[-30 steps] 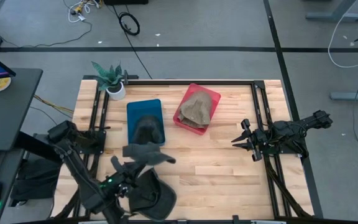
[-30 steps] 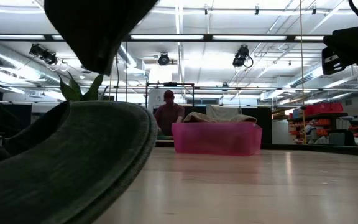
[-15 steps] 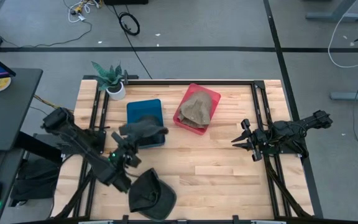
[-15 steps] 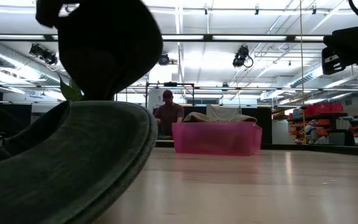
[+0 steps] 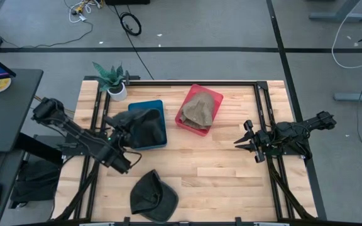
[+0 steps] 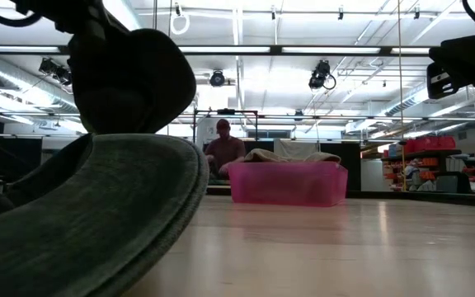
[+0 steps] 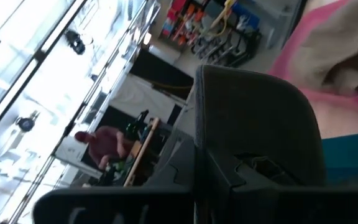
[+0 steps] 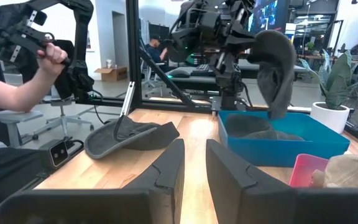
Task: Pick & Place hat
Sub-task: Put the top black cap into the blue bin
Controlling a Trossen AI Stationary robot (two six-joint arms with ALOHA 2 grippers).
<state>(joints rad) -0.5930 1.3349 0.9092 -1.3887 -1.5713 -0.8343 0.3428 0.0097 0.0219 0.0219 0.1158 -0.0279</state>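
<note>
While its fingers are clamped together on a dark hat (image 5: 142, 125), the left tool (image 5: 119, 134) hangs over the blue bin (image 5: 159, 107), the hat drooping from it just above a second dark hat lying in that bin (image 8: 272, 133). Beside the blue bin, on the side away from the left arm, a pink bin (image 5: 213, 96) holds a tan hat (image 5: 198, 110). Nearer the front edge of the wooden desk (image 5: 231, 169), another dark hat (image 5: 151, 196) lies flat, filling the near corner of the low view (image 6: 89, 214). A small potted plant (image 5: 113, 80) stands at the desk's back corner behind the left tool. Well apart, at the far side of the desk, the right tool (image 5: 246, 142) waits with its fingers a narrow gap apart, holding nothing. Beyond the desk, a person (image 6: 223, 148) sits in the room under ceiling lights, and another person's hand (image 8: 50, 55) grips a control handle.
</note>
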